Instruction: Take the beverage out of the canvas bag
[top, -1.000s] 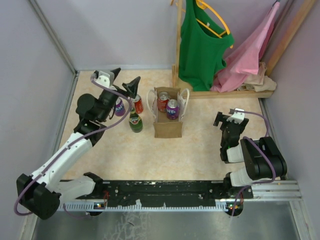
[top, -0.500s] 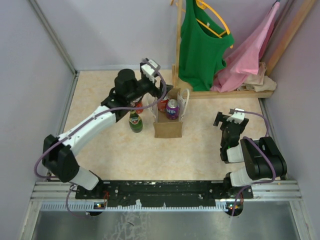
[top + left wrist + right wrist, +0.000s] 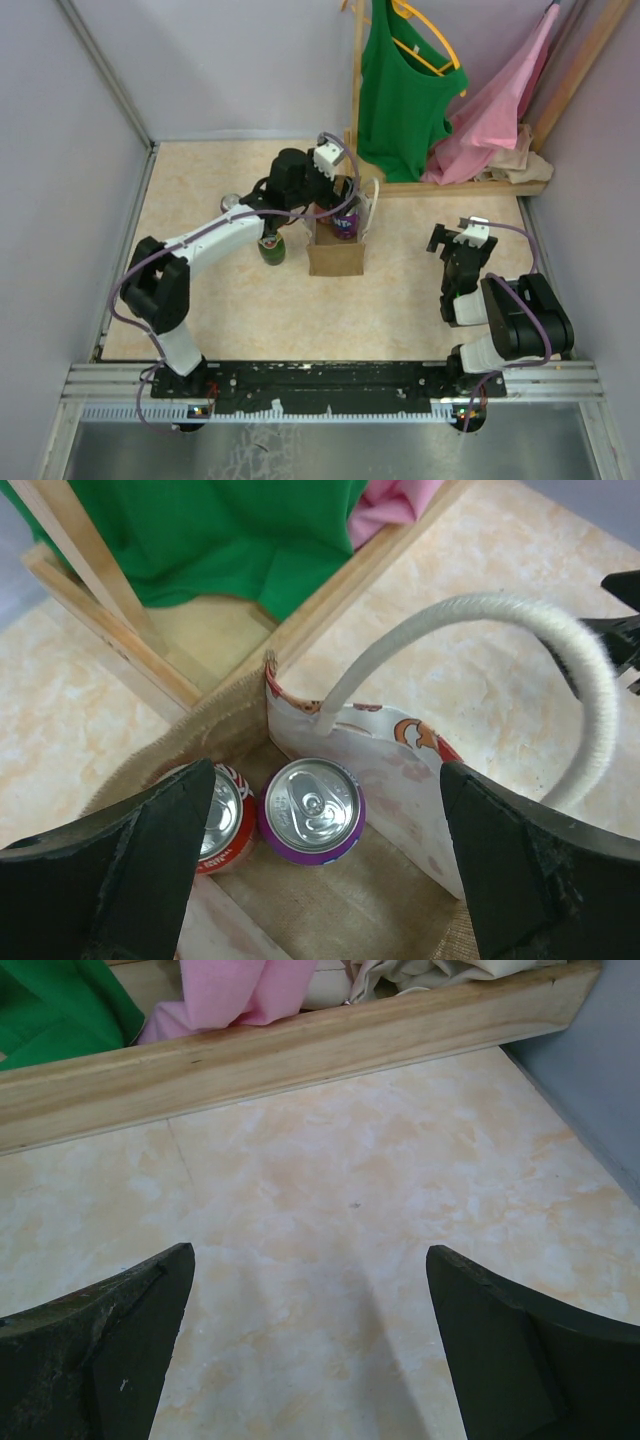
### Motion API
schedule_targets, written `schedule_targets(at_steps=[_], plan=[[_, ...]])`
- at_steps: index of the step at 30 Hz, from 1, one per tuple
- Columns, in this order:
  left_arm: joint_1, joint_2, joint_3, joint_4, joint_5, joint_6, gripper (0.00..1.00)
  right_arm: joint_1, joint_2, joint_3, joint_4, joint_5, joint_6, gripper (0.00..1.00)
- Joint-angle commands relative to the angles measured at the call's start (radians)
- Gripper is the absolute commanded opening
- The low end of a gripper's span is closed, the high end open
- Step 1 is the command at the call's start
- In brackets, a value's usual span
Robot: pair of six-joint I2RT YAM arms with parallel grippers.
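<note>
The tan canvas bag [image 3: 335,258] stands upright mid-table with white rope handles [image 3: 560,645]. In the left wrist view a purple can [image 3: 312,810] and a red can [image 3: 225,808] stand inside it, tops up; the red one is partly behind my left finger. The purple can also shows in the top view [image 3: 347,222]. My left gripper [image 3: 333,192] hovers open over the bag's mouth, its jaws wide either side of the cans [image 3: 320,880], touching nothing. My right gripper [image 3: 455,238] is open and empty over bare table [image 3: 310,1350] at the right.
A green bottle [image 3: 270,246] stands just left of the bag, and a can top [image 3: 232,203] shows further left behind the left arm. A wooden rack [image 3: 450,187] with a green shirt [image 3: 400,90] and pink garment [image 3: 500,110] stands close behind the bag. Walls enclose the table.
My left arm has swung right from the drinks at the left to above the bag's opening, staying open. The right arm has not moved.
</note>
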Motion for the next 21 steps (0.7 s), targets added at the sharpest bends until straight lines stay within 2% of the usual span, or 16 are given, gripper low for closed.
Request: schedule_targets(at_steps=[1, 12, 21], plan=[[-0.010, 0.057, 0.020, -0.009, -0.049, -0.060, 1.00, -0.006, -0.007, 0.018, 0.045, 0.007, 0.002, 0.99], [-0.046, 0.128, 0.107, -0.149, -0.190, -0.118, 0.99, -0.006, -0.008, 0.018, 0.045, 0.007, 0.002, 0.99], [-0.054, 0.155, 0.100, -0.172, -0.234, -0.136, 0.99, -0.006, -0.008, 0.019, 0.045, 0.006, 0.002, 0.99]])
